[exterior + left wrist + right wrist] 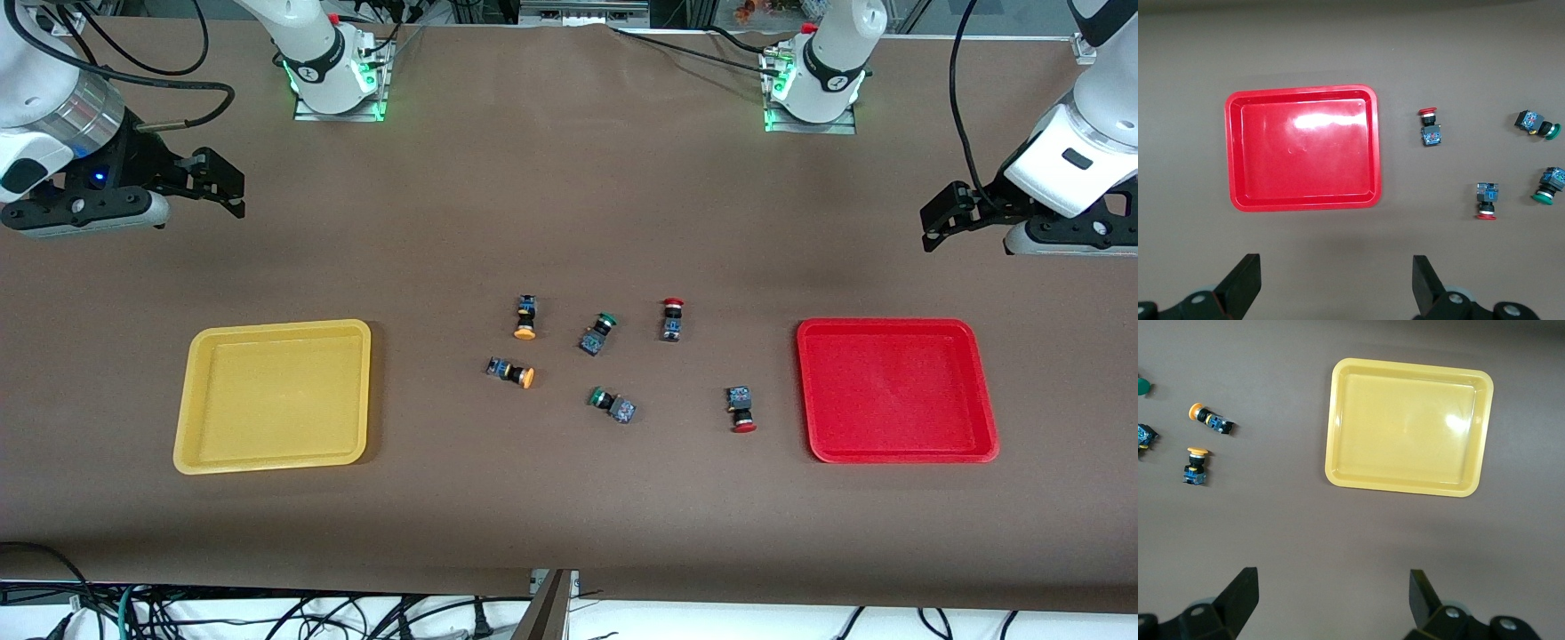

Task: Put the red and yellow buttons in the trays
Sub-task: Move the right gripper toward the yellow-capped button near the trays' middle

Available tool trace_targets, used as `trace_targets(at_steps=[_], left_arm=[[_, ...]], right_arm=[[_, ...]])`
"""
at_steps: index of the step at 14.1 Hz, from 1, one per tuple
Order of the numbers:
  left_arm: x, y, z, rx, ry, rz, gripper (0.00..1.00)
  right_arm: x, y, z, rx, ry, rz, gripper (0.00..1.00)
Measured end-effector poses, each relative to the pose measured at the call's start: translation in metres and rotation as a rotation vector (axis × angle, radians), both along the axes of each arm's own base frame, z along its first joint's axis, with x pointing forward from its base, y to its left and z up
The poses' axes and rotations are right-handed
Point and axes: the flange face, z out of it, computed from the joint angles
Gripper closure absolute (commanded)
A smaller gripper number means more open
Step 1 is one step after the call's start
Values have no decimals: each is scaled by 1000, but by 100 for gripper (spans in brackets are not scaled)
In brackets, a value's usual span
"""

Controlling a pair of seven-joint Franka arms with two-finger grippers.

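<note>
Nothing has been sorted yet, judging by how things lie: both trays hold nothing and all four task buttons sit loose on the brown desk (569, 222)

The shallow yellow plastic tray with rounded corners (200, 400) lies toward the right arm's end of the desk, and the matching red plastic tray (982, 400) toward the left arm's end, well apart, with the switches scattered between them

The two small push-button switches with orange-yellow round caps and black-and-blue bodies lie on their sides nearer the yellow tray: one (525, 317) farther from the front camera, the other (511, 372) nearer to it. The two red-capped switches lie nearer the red tray: one (672, 319) farther from the camera, the other (741, 409) nearer and just beside the red tray's edge. Two green-capped switches (598, 333) (613, 404) lie among them in the middle; by the task sentence they should stay where they are

The right gripper (213, 182) hangs in the air over bare desk above the yellow tray's end, its fingers (1238, 597) spread wide and holding nothing. The left gripper (947, 213) hangs likewise over the red tray's end, fingers (1241, 283) released and empty. Neither is near a switch

So all the work is left: four picks and four placements, presumably yellow caps into the yellow tray and red caps into the red one
</note>
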Motion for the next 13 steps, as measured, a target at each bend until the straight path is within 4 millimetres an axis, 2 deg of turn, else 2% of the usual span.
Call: trace_targets(at_steps=[7,13], left_arm=[[0,0,0,0,2,0,0],[0,0,0,0,2,0,0]], right_arm=[[3,0,6,8,-32,-14,0],[9,-6,2,8,-34,-26,0]])
